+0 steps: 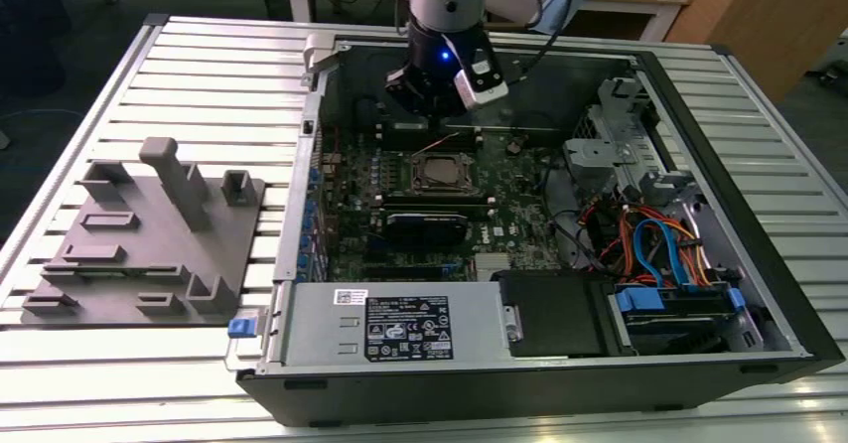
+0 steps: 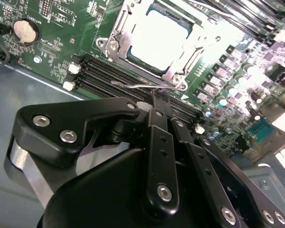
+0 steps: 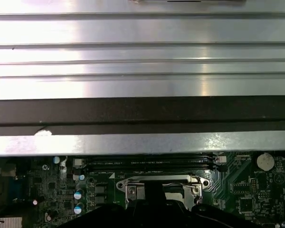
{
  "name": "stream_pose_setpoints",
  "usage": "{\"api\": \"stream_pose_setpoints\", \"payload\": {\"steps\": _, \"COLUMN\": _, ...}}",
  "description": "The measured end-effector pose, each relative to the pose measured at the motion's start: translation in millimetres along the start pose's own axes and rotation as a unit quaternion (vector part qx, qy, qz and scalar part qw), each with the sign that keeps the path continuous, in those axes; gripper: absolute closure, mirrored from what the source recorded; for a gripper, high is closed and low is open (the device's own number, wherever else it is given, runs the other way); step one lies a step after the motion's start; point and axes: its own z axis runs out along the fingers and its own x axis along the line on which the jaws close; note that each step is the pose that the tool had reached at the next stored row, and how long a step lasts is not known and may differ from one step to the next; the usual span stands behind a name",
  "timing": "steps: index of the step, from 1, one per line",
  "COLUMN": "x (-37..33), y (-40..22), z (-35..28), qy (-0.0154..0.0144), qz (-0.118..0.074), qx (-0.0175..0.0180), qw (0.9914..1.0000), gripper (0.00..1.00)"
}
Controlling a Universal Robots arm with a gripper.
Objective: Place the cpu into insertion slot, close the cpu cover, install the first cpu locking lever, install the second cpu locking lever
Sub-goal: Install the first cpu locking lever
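Note:
The cpu (image 2: 159,35) lies flat in the insertion slot (image 1: 415,177) on the green board, its silver top bright under the light. The cpu cover (image 2: 178,72) is down around it as a silver frame, also seen in the first wrist view (image 3: 161,179). A thin wire locking lever (image 2: 132,86) stands out along the socket edge beside the memory slots. My gripper (image 2: 156,100) is shut, with its tips right at this lever; I cannot tell whether they clamp it. In the exterior view the gripper (image 1: 431,115) hangs inside the case just behind the socket.
Long black memory slots (image 2: 109,78) and a coin battery (image 2: 26,29) lie close to the socket. The case wall (image 3: 142,114) rises right behind the gripper. A grey fixture (image 1: 146,234) sits at the exterior view's left; the power supply (image 1: 397,324) and cables (image 1: 656,244) are in front.

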Motion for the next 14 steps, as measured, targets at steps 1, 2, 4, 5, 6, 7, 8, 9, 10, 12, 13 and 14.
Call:
{"api": "stream_pose_setpoints", "payload": {"steps": 1, "x": -0.3, "y": -0.1, "z": 1.8, "qy": 0.0, "qz": 0.0, "qx": 0.0, "qw": 1.0, "gripper": 0.9}}
{"api": "stream_pose_setpoints", "payload": {"steps": 2, "x": -0.7, "y": 0.1, "z": 3.6, "qy": 0.0, "qz": 0.0, "qx": 0.0, "qw": 1.0, "gripper": 0.9}}
{"api": "stream_pose_setpoints", "payload": {"steps": 4, "x": -1.0, "y": 0.7, "z": 5.9, "qy": 0.0, "qz": 0.0, "qx": 0.0, "qw": 1.0, "gripper": 0.9}}
{"api": "stream_pose_setpoints", "payload": {"steps": 5, "x": -1.3, "y": 1.1, "z": 6.5, "qy": 0.0, "qz": 0.0, "qx": 0.0001, "qw": 1.0, "gripper": 0.9}}
{"api": "stream_pose_setpoints", "payload": {"steps": 6, "x": -1.5, "y": 1.3, "z": 7.1, "qy": 0.0, "qz": 0.0, "qx": -0.0001, "qw": 1.0, "gripper": 0.9}}
{"api": "stream_pose_setpoints", "payload": {"steps": 7, "x": -1.6, "y": 1.7, "z": 7.6, "qy": 0.0, "qz": 0.0, "qx": -0.0002, "qw": 1.0, "gripper": 0.9}}
{"api": "stream_pose_setpoints", "payload": {"steps": 8, "x": -1.7, "y": 2.1, "z": 8.4, "qy": 0.0, "qz": 0.0, "qx": -0.0003, "qw": 1.0, "gripper": 0.9}}
{"api": "stream_pose_setpoints", "payload": {"steps": 9, "x": -2.1, "y": 2.5, "z": 9.4, "qy": 0.0, "qz": 0.0, "qx": -0.0004, "qw": 1.0, "gripper": 0.9}}
{"api": "stream_pose_setpoints", "payload": {"steps": 10, "x": -2.4, "y": 2.9, "z": 10.3, "qy": 0.0, "qz": 0.0, "qx": -0.0004, "qw": 1.0, "gripper": 0.9}}
{"api": "stream_pose_setpoints", "payload": {"steps": 12, "x": -3.2, "y": 3.7, "z": 11.2, "qy": 0.0, "qz": 0.0, "qx": -0.0004, "qw": 1.0, "gripper": 0.9}}
{"api": "stream_pose_setpoints", "payload": {"steps": 13, "x": -3.6, "y": 3.9, "z": 11.3, "qy": 0.0, "qz": 0.0, "qx": -0.0004, "qw": 1.0, "gripper": 0.9}}
{"api": "stream_pose_setpoints", "payload": {"steps": 14, "x": -4.0, "y": 4.1, "z": 11.4, "qy": 0.0, "qz": 0.0, "qx": -0.0004, "qw": 1.0, "gripper": 0.9}}
